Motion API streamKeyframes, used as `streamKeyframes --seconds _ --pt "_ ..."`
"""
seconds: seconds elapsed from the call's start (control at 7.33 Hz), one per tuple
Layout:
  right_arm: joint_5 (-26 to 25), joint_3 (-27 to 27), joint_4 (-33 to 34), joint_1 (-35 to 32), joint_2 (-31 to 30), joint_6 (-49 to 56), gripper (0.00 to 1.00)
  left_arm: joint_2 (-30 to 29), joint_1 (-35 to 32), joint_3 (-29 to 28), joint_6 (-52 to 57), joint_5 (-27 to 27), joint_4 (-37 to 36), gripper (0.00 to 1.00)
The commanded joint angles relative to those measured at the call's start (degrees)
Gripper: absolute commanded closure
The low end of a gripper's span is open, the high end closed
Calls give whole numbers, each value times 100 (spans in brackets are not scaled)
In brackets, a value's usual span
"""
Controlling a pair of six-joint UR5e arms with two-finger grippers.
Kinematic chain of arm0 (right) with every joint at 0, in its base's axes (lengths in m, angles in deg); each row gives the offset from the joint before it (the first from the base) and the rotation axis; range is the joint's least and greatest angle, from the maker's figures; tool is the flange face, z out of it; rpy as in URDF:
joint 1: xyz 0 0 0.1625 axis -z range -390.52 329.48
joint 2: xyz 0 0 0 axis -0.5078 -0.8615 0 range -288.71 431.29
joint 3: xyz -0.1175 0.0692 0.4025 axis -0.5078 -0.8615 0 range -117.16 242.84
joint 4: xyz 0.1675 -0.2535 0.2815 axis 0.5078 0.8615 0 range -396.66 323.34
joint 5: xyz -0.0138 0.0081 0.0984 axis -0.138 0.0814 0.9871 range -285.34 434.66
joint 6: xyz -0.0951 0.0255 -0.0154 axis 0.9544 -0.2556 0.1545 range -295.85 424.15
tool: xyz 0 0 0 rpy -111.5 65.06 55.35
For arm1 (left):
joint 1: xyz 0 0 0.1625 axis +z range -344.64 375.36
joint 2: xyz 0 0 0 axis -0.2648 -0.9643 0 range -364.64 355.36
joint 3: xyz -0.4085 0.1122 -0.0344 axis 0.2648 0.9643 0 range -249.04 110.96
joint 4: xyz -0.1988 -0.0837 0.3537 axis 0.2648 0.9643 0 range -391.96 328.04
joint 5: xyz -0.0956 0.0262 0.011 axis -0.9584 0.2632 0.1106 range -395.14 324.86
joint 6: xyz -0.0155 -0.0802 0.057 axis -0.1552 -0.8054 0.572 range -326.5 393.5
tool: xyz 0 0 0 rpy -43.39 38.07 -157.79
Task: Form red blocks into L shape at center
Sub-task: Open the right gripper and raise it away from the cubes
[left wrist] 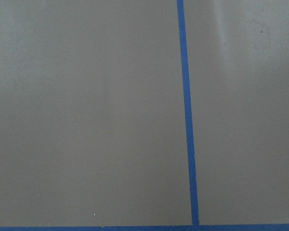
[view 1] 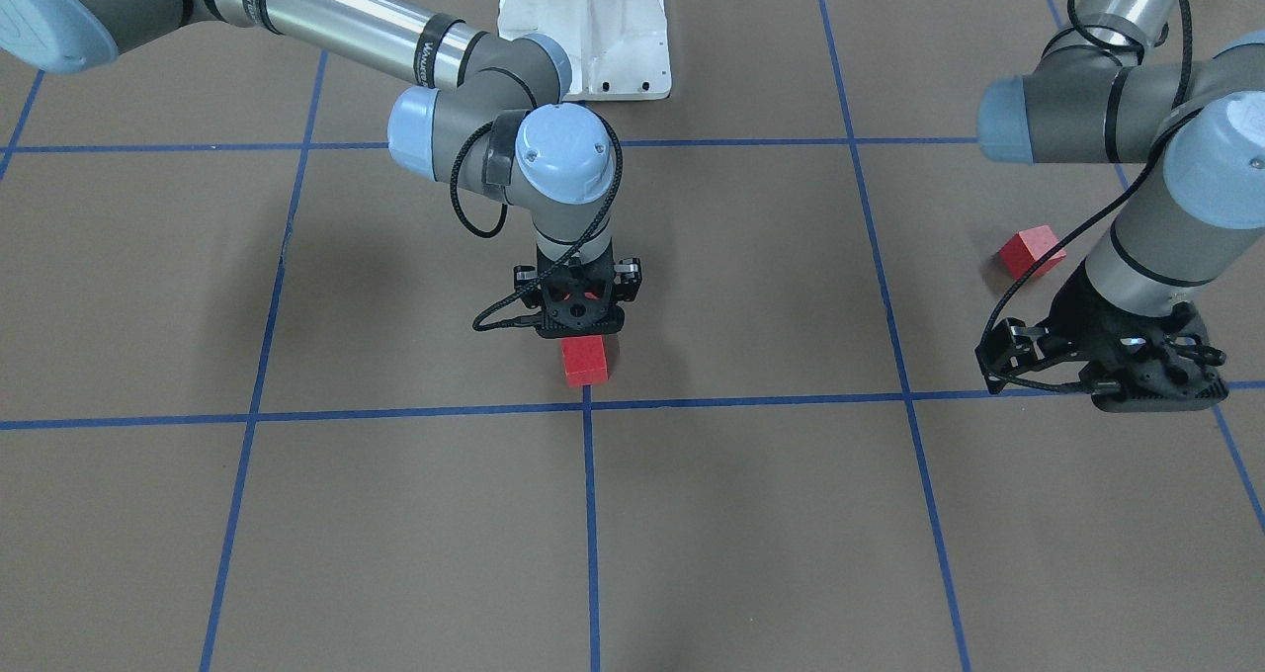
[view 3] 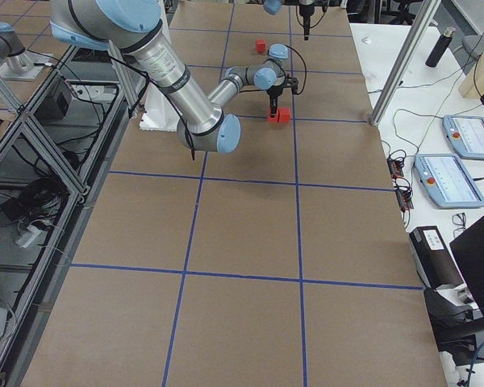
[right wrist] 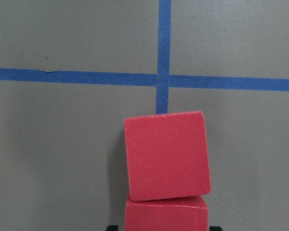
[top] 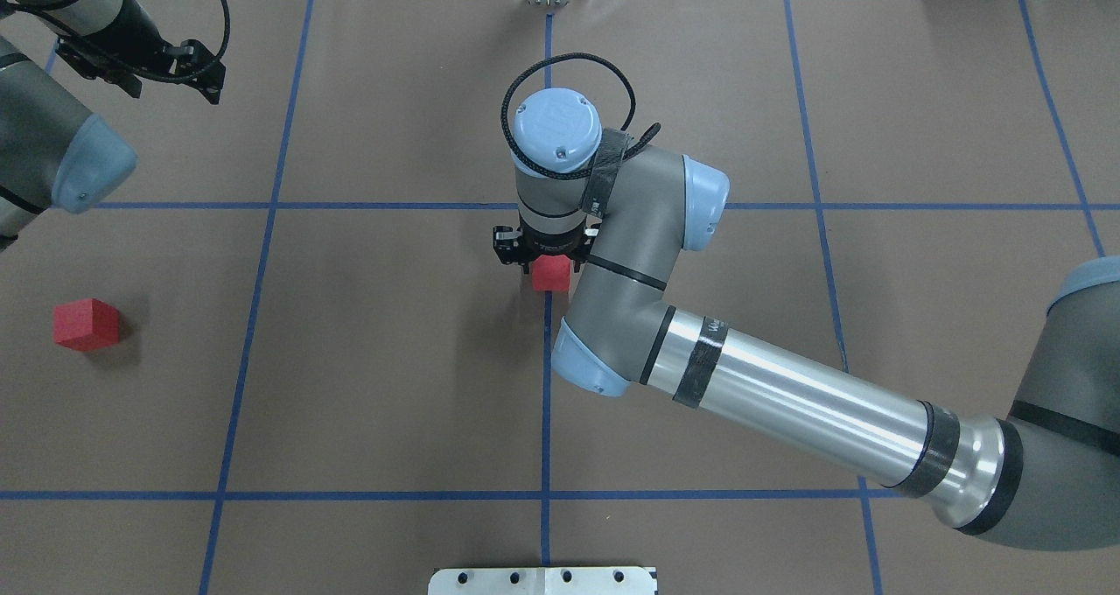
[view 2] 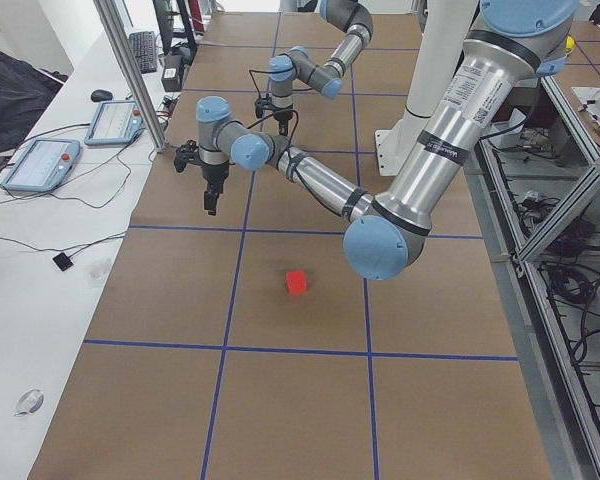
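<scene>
Two red blocks lie in a row just on the robot's side of the center [view 1: 587, 405] crossing of blue tape. The farther red block [right wrist: 166, 156] [view 1: 585, 361] rests slightly skewed against the nearer one [right wrist: 166, 215] [top: 551, 274]. My right gripper [right wrist: 161, 227] [view 1: 579, 322] points straight down, opening around that nearer block at table level. A third red block [view 1: 1031, 253] [top: 85, 325] sits alone far to my left. My left gripper [view 1: 1107, 371] [top: 140, 68] hovers open beyond it with nothing held; its wrist view shows only bare surface and tape.
The white base plate [view 1: 583, 30] [top: 542, 580] sits at the robot's edge of the brown gridded surface. My right forearm [top: 787, 402] stretches low across the right half. Tablets and cables lie on a side table [view 2: 70, 150].
</scene>
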Motion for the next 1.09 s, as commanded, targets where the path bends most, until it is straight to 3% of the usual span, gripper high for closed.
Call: streamKeyframes --seconds 0.0,0.27,0.55,0.68,0.95 --pt "0 -2 -115 -26 1 -22 20 2 0 0 0 -3 0 0" --pt "52 68 -133 -210 63 -48 3 2 0 9 -9 -3 0 0" --pt "463 418 -28 -499 63 -153 1 11 -18 26 44 6 0 0" --pt "840 655 216 -744 54 -163 1 141 -18 70 227 6 0 0" --pt "1150 1541 1478 -1263 -24 -6 1 736 -88 245 545 6 384 0"
